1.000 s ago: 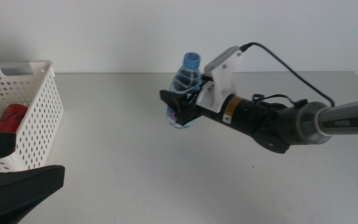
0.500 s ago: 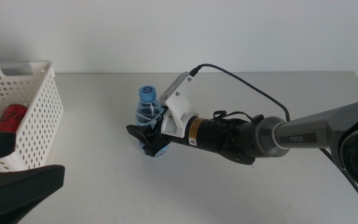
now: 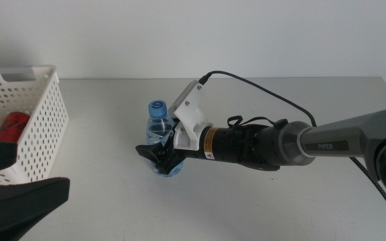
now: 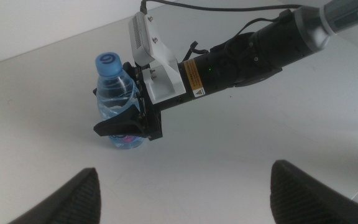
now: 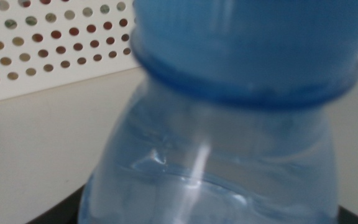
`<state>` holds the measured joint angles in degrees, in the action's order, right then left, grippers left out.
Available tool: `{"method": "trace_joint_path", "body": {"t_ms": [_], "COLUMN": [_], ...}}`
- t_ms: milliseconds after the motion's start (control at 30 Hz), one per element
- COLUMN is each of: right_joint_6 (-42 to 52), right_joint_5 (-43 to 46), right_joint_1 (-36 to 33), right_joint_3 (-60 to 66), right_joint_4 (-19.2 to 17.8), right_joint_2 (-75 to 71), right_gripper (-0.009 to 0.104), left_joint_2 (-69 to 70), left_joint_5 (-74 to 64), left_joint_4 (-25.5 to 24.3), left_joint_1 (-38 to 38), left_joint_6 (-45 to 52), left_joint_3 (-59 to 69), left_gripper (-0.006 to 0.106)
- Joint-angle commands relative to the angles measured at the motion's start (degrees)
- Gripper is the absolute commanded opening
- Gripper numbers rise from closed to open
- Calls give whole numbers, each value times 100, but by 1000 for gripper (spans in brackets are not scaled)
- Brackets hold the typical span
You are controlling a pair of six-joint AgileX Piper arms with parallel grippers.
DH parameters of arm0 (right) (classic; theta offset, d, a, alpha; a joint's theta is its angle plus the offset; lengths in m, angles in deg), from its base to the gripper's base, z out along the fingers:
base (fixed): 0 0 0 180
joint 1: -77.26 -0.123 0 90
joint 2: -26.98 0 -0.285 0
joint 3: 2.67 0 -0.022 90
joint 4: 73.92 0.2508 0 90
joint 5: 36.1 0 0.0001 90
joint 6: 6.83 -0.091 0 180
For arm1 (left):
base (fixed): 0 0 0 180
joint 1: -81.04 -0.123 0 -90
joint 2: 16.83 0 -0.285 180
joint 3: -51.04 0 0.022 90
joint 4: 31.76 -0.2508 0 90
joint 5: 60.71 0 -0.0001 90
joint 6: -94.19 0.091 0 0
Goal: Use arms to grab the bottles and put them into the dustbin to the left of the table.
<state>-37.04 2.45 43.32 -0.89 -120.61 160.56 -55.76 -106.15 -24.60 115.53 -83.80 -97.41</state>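
Note:
The small clear water bottle (image 3: 158, 127) with a blue cap stands upright near the middle of the table (image 3: 280, 201), its base at or just above the surface. My right gripper (image 3: 158, 157) is opening around its lower body, reaching in from the right. The left wrist view shows the bottle (image 4: 114, 93) and the right gripper (image 4: 126, 127) side on. The bottle (image 5: 229, 124) fills the right wrist view. My left gripper (image 3: 39, 171) waits open at the lower left, and its own view shows its jaws (image 4: 185, 186) wide apart. The white dustbin (image 3: 42, 114) holds a red can (image 3: 12, 126).
The dustbin stands at the table's left edge, well to the left of the bottle, and its perforated wall (image 5: 42, 37) shows behind the bottle in the right wrist view. A black cable (image 3: 260, 87) loops above the right arm.
The right arm carried the water bottle leftward and down from mid-air to table level, with most of the motion in the first half second. The left gripper has not moved.

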Motion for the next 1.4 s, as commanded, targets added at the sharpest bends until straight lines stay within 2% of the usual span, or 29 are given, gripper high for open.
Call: {"method": "trace_joint_path", "body": {"t_ms": [0,133,367,500,600,667,733,800,833,867,900,967,1067,1133,1167,1200,1233,1333,1367], "right_joint_6": [-305,-678,-1304,-1845,-2519,-2872,-3242,-3679,-3838,-3853,-3725,-3053,-1447,-143,248,938,1650,3448,3762], "right_joint_5": [174,-282,-526,-1032,-1438,-1682,-1849,-1850,-1888,-1971,-2085,-2318,-2828,-3608,-3854,-4333,-4687,-5188,-5265], "right_joint_1": [22,79,241,248,248,248,248,248,260,260,260,248,248,206,183,162,162,162,162], "right_joint_3": [-118,197,1381,2053,2460,2672,2898,3174,3332,3464,3635,3921,4355,4513,4513,4499,4487,4501,4501], "right_joint_4": [-429,-741,-1073,-1308,-1715,-2104,-2662,-2967,-2946,-2737,-2312,-1401,158,1538,2090,2906,3493,4669,4880], "right_joint_2": [-642,-1181,-2621,-3908,-4998,-5620,-6234,-6706,-6963,-7238,-7509,-7934,-8429,-8747,-8866,-9027,-9137,-9414,-9476], "right_gripper": [67,73,72,71,70,70,70,70,70,70,70,70,69,68,68,68,68,68,68], "left_joint_2": [-21,-21,-21,-21,-21,-21,-21,-21,-21,-21,-21,-21,-21,-21,-21,-21,-21,-21,-21], "left_joint_5": [409,409,409,409,409,409,409,409,409,409,410,410,410,410,410,410,410,410,410], "left_joint_4": [41,41,41,41,41,41,41,41,41,41,46,35,-23,-23,-23,-23,-23,-23,-23], "left_joint_1": [41,41,41,41,41,41,41,41,41,41,41,41,41,41,41,41,41,41,41], "left_joint_6": [-65,-65,-65,-65,-65,-65,-65,-65,-65,-65,-65,-65,-65,-65,-65,-65,-65,-65,-65], "left_joint_3": [-191,-191,-191,-191,-191,-191,-191,-191,-191,-191,-191,-191,-191,-191,-191,-191,-191,-191,-191], "left_gripper": [94,94,94,94,94,94,94,94,94,94,94,94,94,94,94,94,94,94,94]}}
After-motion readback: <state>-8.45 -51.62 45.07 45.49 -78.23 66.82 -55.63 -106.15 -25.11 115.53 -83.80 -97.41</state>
